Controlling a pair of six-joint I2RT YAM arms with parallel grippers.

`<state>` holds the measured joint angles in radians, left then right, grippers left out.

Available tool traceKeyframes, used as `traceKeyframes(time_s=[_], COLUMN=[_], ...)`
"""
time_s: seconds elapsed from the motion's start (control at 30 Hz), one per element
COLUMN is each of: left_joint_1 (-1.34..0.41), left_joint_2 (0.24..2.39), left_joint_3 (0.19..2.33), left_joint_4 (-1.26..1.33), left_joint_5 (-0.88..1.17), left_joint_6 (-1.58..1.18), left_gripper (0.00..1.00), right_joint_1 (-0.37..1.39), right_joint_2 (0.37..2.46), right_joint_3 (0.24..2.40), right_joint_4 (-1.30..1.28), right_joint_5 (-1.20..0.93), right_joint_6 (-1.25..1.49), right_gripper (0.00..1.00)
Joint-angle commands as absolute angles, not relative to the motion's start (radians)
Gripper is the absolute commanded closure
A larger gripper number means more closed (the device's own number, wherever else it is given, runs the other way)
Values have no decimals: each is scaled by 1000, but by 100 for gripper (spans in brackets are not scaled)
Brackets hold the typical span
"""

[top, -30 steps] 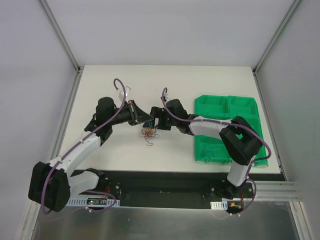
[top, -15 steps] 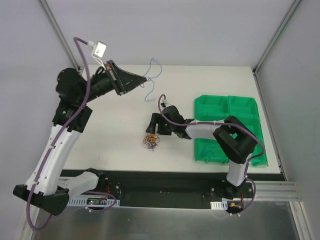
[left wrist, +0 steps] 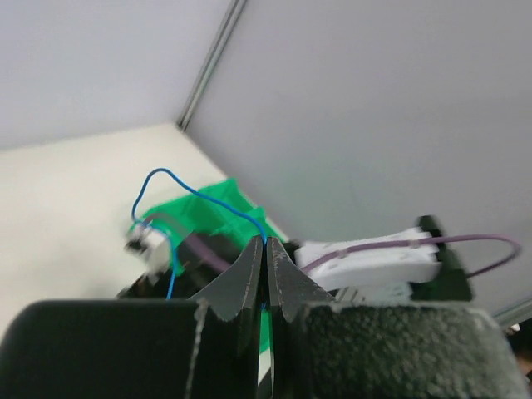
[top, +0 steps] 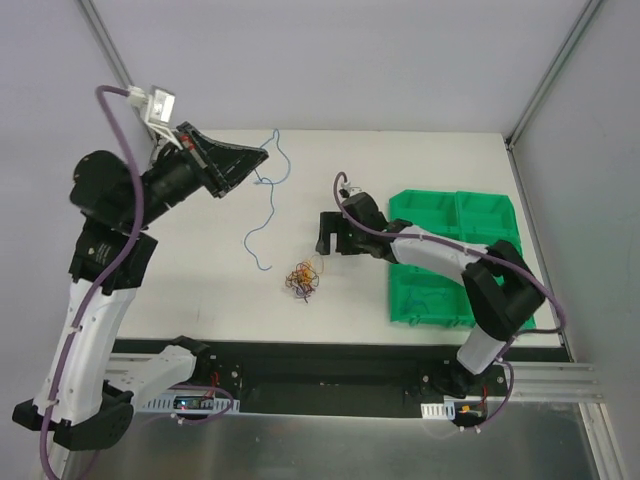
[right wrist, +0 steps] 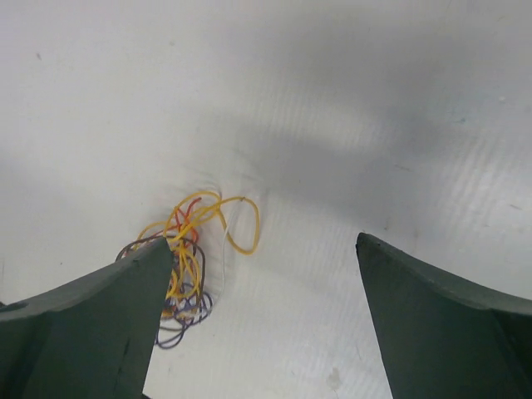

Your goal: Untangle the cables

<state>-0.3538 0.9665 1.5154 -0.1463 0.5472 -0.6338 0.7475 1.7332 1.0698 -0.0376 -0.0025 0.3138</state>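
A small knot of cables (top: 302,281), yellow, orange, purple and white, lies on the white table (top: 420,165); it also shows in the right wrist view (right wrist: 184,258). My left gripper (top: 262,156) is raised high at the back left, shut on a single blue cable (top: 268,200) that hangs down free of the knot, its lower end near the table. In the left wrist view the blue cable (left wrist: 208,198) runs out from the shut gripper (left wrist: 266,243). My right gripper (top: 322,236) is open and empty, just behind and right of the knot (right wrist: 262,249).
A set of green bins (top: 460,255) stands on the right side of the table, under my right arm. Metal frame posts (top: 120,70) rise at the back corners. The table's front edge runs along the black base rail (top: 330,365).
My left gripper has lifted up and to the back left, pulling the blue cable out of the knot. My right gripper has stayed open and drawn back from the knot.
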Motion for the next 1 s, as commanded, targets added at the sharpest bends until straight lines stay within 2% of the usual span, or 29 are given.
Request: traceKeyframes(time_s=[0.0,0.2,0.53,0.57,0.7,0.87,0.97], left_joint_1=[-356,-354,-367,-368,-373,-373,-377], left_joint_2=[1017,1095,1233,1232,1218,1209,1201], left_joint_3=[1431,1332,1175,1152,1111,1094,1080], left_joint_4=[-236,-242,-135,-106,-51,-3,-3], left_joint_5=[514,679,1051,1064,1083,1114,1106], left_joint_6=[-551,-447,-376,-393,-436,-491,-499], left_gripper=[100,100,100,100,100,100,100], right_joint_1=[736,738,738,738,736,738,758], right_joint_2=[1499,1234,844,829,824,928,995], right_joint_3=[1060,960,882,890,917,994,1040], right_joint_4=[-192,-305,-279,-279,-255,-177,-114], right_joint_5=[49,66,-190,-218,-278,-348,-292], right_joint_6=[172,80,-77,-98,-159,-228,-291], right_gripper=[4,2,0,3,4,4,4])
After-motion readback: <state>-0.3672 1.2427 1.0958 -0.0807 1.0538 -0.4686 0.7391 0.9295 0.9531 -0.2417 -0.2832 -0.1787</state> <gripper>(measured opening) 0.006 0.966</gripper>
